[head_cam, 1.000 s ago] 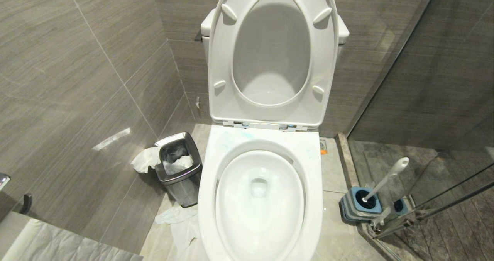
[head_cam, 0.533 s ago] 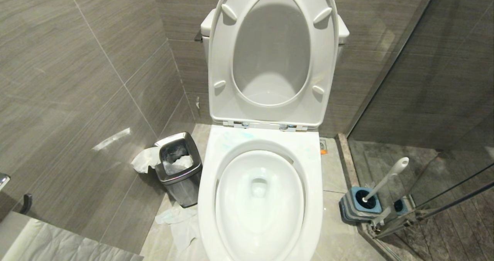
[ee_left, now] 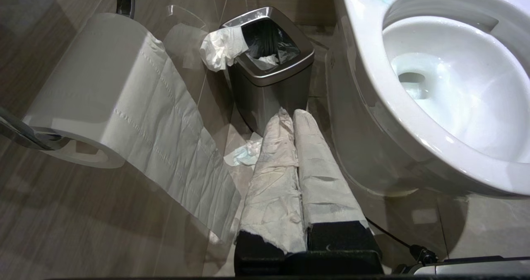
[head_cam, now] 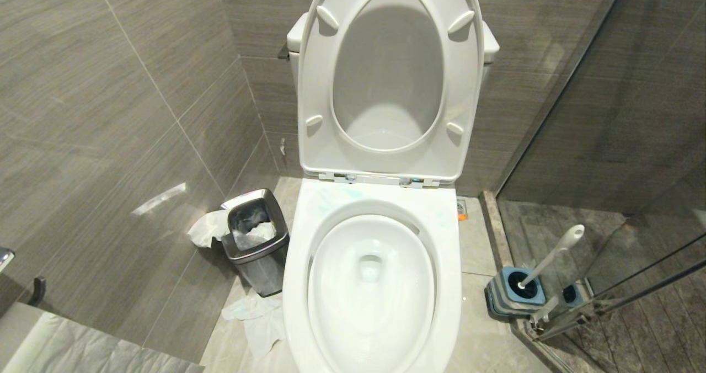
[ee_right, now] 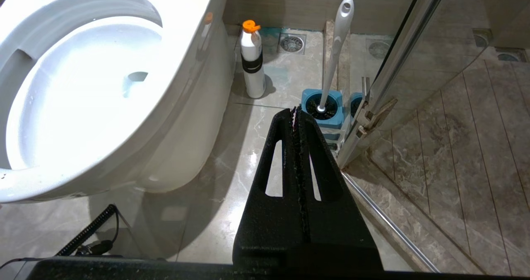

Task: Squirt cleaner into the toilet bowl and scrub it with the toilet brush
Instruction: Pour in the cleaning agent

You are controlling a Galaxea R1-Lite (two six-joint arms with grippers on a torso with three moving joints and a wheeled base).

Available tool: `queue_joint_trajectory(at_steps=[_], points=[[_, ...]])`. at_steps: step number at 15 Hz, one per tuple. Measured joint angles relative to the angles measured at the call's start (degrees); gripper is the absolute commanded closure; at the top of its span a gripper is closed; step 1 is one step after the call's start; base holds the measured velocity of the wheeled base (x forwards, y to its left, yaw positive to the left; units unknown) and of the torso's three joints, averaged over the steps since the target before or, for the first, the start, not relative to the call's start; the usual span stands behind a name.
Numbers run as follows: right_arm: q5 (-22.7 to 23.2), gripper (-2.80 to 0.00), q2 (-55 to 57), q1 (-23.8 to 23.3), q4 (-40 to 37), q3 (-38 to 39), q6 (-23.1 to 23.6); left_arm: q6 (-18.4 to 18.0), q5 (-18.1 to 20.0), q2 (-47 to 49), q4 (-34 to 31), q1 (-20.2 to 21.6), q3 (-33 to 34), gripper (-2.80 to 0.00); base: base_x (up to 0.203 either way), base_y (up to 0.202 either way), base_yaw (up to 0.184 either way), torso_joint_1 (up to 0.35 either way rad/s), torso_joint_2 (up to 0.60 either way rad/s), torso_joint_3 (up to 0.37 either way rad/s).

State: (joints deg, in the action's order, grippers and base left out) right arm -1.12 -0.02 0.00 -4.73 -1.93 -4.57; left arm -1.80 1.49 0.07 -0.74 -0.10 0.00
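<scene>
Left wrist view: the left gripper (ee_left: 293, 113) has its paper-wrapped fingers (ee_left: 319, 180) pressed together, holding nothing, low beside the bowl (ee_left: 368, 64) on the bin's side. The steel bin (ee_left: 269, 71) stands just beyond the fingertips, close to the bowl's base, with crumpled paper (ee_left: 222, 47) hanging over its rim. A paper roll (ee_left: 103, 89) hangs on its holder on the wall, further from the bowl than the bin, its loose sheet trailing down.

In the right wrist view, the right gripper (ee_right: 296, 109) is likewise closed tight and empty, its black fingers (ee_right: 281, 176) meeting along their toothed edges, low on the bowl's other side. The cleaner (ee_right: 253, 60) stands upright on the floor just beside the bowl's base. The brush (ee_right: 335, 48) stands in its blue holder (ee_right: 308, 100), further from the bowl than the cleaner, against the glass door (ee_right: 397, 60).

In the head view, the bowl's seat and lid (head_cam: 389, 80) are raised, and neither arm shows.
</scene>
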Motion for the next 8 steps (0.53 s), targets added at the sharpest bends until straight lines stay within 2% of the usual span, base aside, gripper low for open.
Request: queue_joint_trajectory(at_steps=[8], points=[[0.02,0.00,0.00,0.00,0.00,0.00,0.04,1.55,-1.30,0.02,0.30,0.00,0.00,0.00,0.000,0.000,0.000,0.000,0.00,0.000]])
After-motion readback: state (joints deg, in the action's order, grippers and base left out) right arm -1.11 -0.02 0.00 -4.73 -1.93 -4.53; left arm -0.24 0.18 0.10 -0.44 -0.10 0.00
